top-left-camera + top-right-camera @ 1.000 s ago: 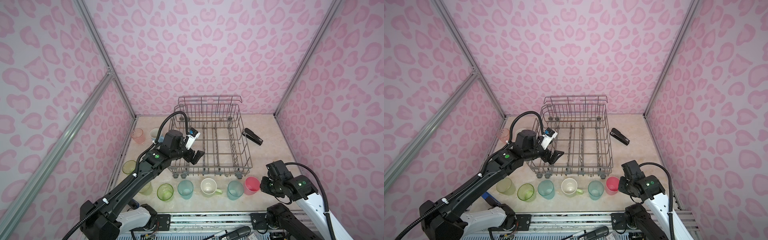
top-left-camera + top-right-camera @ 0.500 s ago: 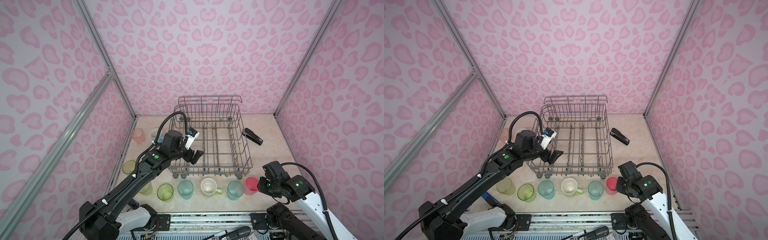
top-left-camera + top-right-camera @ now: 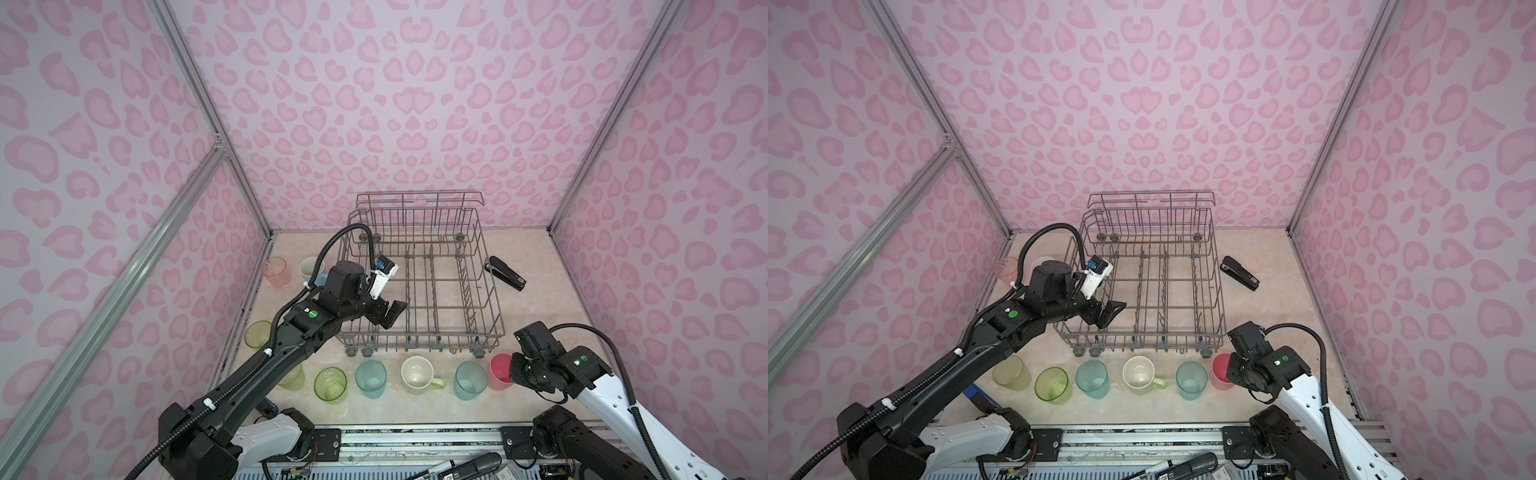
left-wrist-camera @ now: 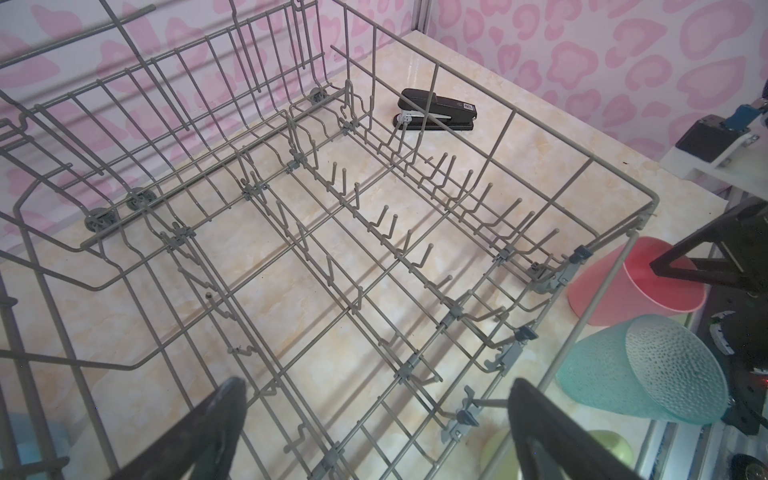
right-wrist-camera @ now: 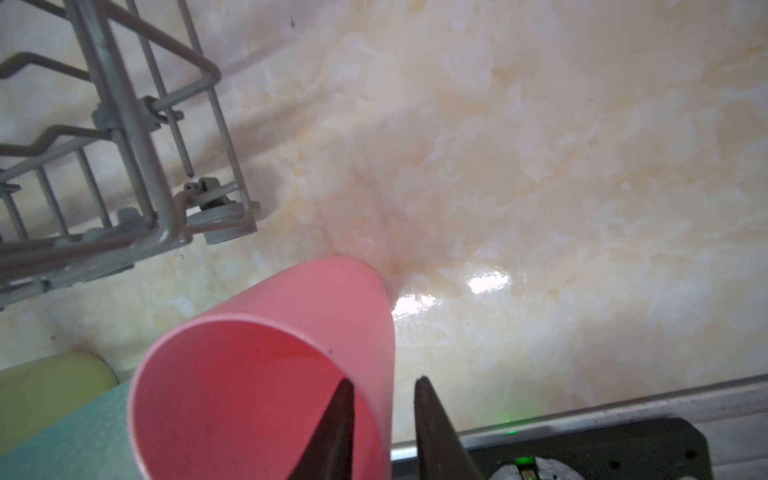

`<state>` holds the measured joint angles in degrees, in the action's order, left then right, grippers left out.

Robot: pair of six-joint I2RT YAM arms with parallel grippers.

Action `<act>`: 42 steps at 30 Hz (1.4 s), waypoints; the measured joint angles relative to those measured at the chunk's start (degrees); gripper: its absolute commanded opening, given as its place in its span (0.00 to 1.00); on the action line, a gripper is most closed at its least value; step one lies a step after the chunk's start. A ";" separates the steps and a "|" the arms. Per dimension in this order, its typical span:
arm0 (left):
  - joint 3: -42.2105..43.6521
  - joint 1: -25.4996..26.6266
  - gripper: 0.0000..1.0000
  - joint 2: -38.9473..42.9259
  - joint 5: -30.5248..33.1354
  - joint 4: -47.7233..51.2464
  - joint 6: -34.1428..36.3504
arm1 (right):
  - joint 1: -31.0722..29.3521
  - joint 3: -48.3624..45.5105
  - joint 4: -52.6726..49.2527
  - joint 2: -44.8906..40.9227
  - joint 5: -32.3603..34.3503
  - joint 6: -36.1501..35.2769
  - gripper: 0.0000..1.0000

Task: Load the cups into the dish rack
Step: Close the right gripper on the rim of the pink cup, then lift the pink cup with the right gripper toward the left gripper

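The rack (image 3: 436, 335) sits in the middle of the surface (image 3: 536, 257), toward the back. The stapler (image 3: 505, 277) lies just right of it. Six cups (image 3: 371, 378) stand in a row in front of the rack. Three other cups (image 3: 276, 272) stand to its left. My left jaws hang over the rack's front left part. My right jaws are at the end cup (image 5: 266, 374) on the right of the row, one jaw inside it and one outside.

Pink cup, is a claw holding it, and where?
Not yet. The right claw straddles the rim of the pink cup, one finger inside, one outside, gap showing. The left claw holds nothing.
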<state>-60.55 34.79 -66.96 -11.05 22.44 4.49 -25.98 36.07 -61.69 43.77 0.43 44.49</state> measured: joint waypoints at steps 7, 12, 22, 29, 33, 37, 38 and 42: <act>0.00 0.00 1.00 0.02 0.15 -0.07 -0.04 | -0.15 -0.57 0.59 -1.03 1.18 1.40 0.07; 0.15 0.04 1.00 0.11 0.13 -0.20 -0.17 | -0.15 -0.04 0.48 -1.27 2.25 1.97 0.01; 0.92 0.09 1.00 0.09 0.57 -0.28 -0.22 | -0.15 0.87 -1.46 -5.49 6.45 4.31 0.00; 1.20 0.11 1.00 -0.22 0.59 -0.81 -0.44 | -0.15 8.15 -6.19 -6.19 13.27 5.44 0.00; 1.40 0.15 1.00 -0.22 0.57 -1.53 -0.66 | -0.15 12.63 -8.46 -4.85 17.51 5.42 0.00; 1.55 0.17 1.00 -0.31 0.57 -1.92 -1.07 | -0.15 16.94 -9.90 -3.82 20.68 5.42 0.00; 1.60 0.17 1.00 -0.31 0.57 -1.92 -1.07 | -0.15 17.92 -10.21 -3.34 21.29 5.40 0.00; 1.92 0.17 1.00 -0.35 0.57 -2.40 -1.07 | -0.15 24.09 -10.82 0.15 24.92 3.96 0.00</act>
<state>-58.63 34.96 -67.31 -10.48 20.03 3.42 -26.13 60.16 -72.51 43.92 25.34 48.45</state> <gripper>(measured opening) 0.996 0.050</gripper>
